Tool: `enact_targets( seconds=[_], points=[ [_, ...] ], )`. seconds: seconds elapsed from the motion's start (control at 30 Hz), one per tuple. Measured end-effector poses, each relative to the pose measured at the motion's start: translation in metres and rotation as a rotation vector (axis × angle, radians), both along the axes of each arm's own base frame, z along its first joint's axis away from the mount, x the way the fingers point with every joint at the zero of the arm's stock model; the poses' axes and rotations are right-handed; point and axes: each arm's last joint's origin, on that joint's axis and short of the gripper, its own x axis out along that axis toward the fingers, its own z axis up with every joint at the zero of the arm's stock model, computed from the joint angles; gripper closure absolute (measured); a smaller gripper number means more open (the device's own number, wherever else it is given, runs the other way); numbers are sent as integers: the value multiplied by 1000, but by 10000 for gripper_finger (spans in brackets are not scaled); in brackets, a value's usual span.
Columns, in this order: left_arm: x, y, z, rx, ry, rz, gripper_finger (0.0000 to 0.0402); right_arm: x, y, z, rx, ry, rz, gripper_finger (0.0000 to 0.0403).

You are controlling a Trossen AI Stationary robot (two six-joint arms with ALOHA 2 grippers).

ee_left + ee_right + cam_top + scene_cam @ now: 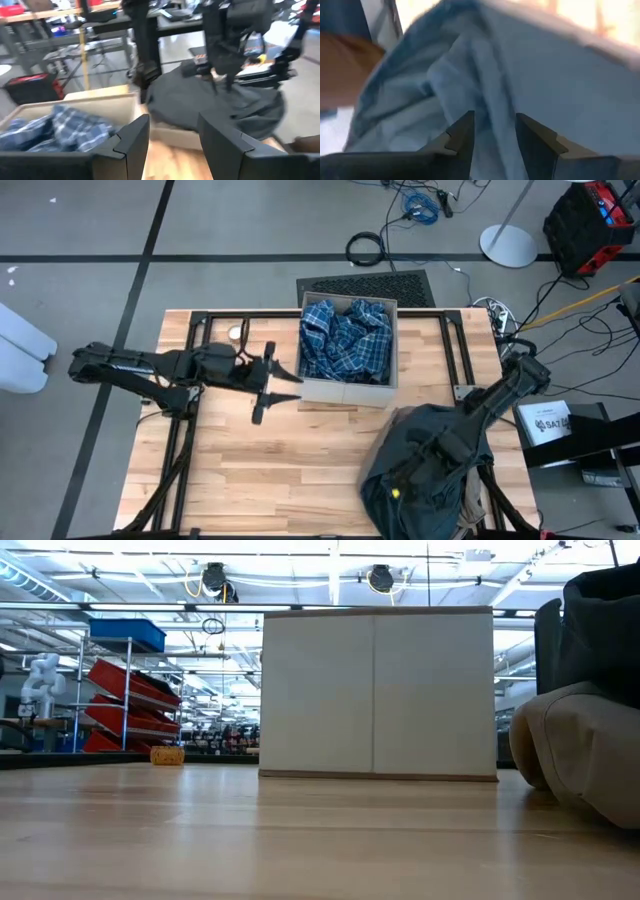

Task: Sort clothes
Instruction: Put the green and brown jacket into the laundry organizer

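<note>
The blue-and-white plaid garment (345,340) lies bunched inside the beige fabric box (345,392) at the table's far middle. The dark grey-green garment (425,465) forms a mound at the near right, on top of the khaki tan garment (580,755). My right gripper (495,125) is in this mound, part open. My left gripper (298,385) is level just left of the box, open a little and empty. The white and teal-green garments are out of view. My right gripper has no fold of the dark grey-green garment (495,142) pinched between its two fingers. The fingers come from above, pointing down. The cloth spreads out below them, its lower part resting on the khaki garment (472,502) and the table.
The box stands between the two arms. Bare wooden table (280,470) lies at the near left and middle. A black frame (200,330) runs along the table's left and right sides. The right arm (235,30) shows in the left wrist view.
</note>
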Motion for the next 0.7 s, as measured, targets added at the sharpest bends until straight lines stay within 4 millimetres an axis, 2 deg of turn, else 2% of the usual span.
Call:
enact_targets(
  seconds=[0.1, 0.33, 0.7],
  points=[
    [-1, -9, 1, -17, -6, -32, 224, -1, 11, -10, -25, 30, 46, 273],
    [-3, -28, 6, -48, -54, -100, 224, 7, 22, -37, -160, 62, 86, 273],
    [-10, -52, 5, -37, -49, -119, 224, 18, 28, -85, -403, 206, 74, 274]
  ],
)
